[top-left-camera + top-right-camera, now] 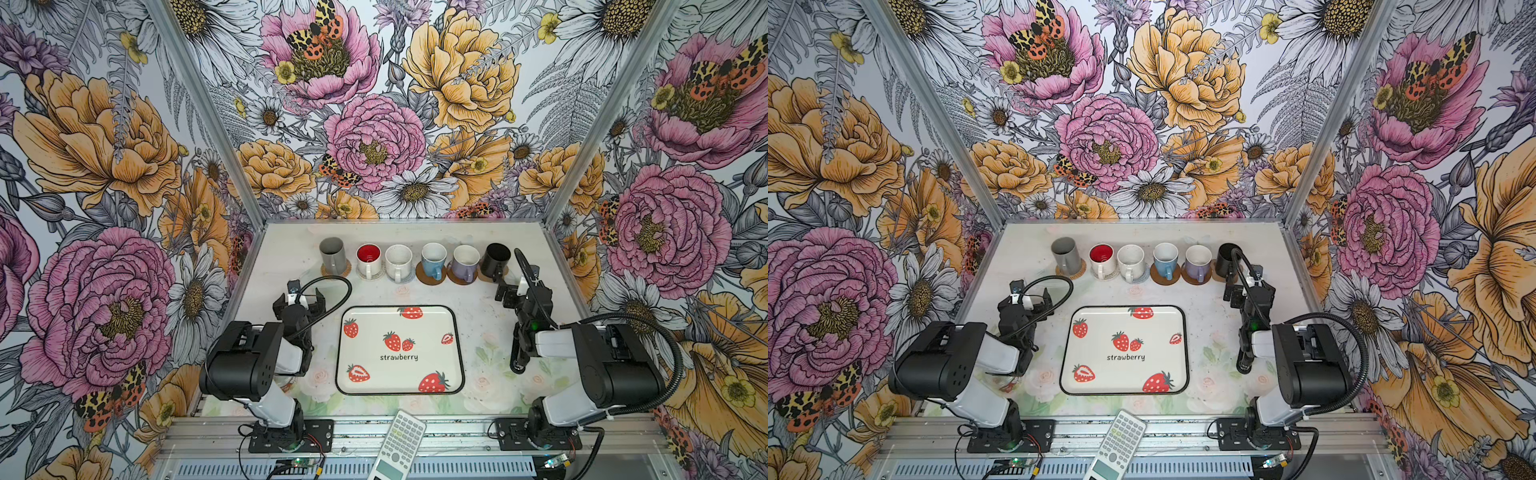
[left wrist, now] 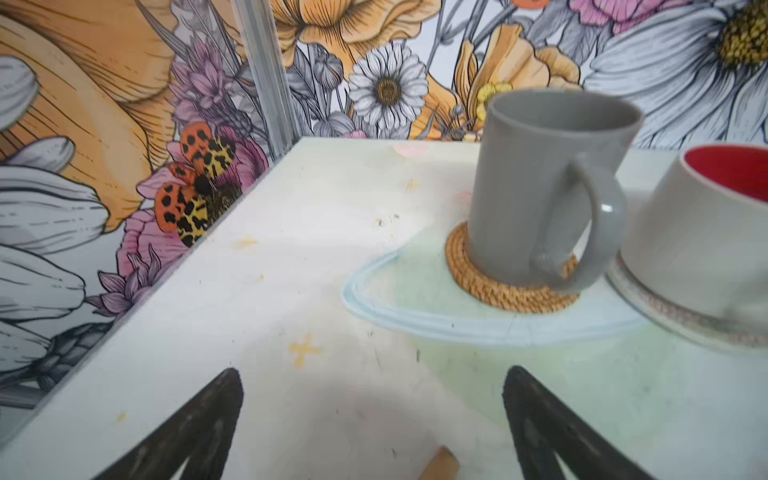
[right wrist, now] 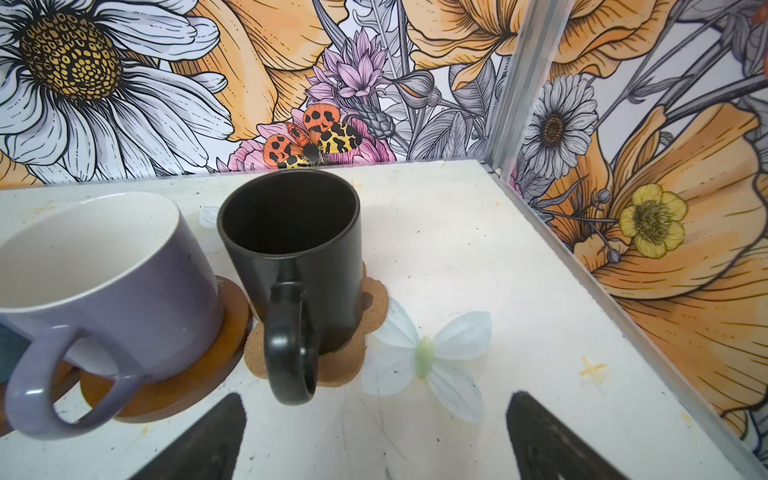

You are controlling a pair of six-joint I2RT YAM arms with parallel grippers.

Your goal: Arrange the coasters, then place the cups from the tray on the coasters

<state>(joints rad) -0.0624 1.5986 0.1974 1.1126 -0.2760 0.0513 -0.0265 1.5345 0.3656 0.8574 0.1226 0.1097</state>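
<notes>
Six cups stand in a row at the back of the table, each on a coaster: tall grey point(image 1: 332, 253) on woven rattan point(image 2: 511, 297), red-inside white point(image 1: 368, 259), speckled white point(image 1: 398, 262), light blue point(image 1: 433, 257), lavender point(image 3: 112, 291) on a brown disc point(image 3: 183, 386), and black point(image 3: 291, 249) on the paw-shaped mat point(image 3: 345, 365). The strawberry tray point(image 1: 432, 361) lies empty mid-table. My left gripper point(image 1: 302, 298) point(image 2: 372, 374) hovers open in front of the grey cup, holding nothing. My right gripper point(image 1: 509, 291) point(image 3: 376, 399) is open just before the black cup's handle.
A calculator point(image 1: 399, 444) lies on the front rail. Flowered walls with metal posts close in the table's left, right and back sides. A small tan piece point(image 2: 440, 467) shows low in the left wrist view.
</notes>
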